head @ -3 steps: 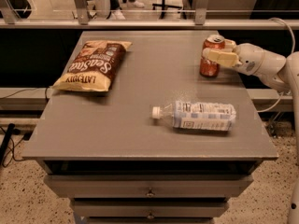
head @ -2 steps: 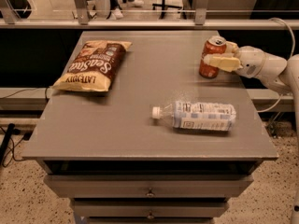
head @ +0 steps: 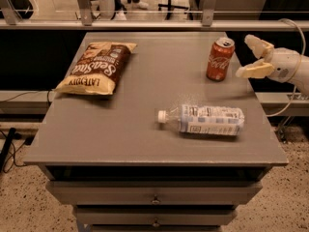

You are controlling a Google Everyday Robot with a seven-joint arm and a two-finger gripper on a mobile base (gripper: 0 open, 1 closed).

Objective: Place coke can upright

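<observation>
The red coke can (head: 219, 59) stands upright on the grey table (head: 145, 129), near its far right edge. My gripper (head: 252, 57) is just right of the can, over the table's right edge, apart from the can. Its two cream fingers (head: 252, 71) are spread open and hold nothing.
A clear plastic bottle (head: 205, 119) with a white cap lies on its side in front of the can. A brown chip bag (head: 97, 67) lies at the far left. Drawers sit below the table's front edge. A rail runs behind the table.
The gripper has let go of the can, opened, and drawn back to the right. The can stays standing upright where it was.
</observation>
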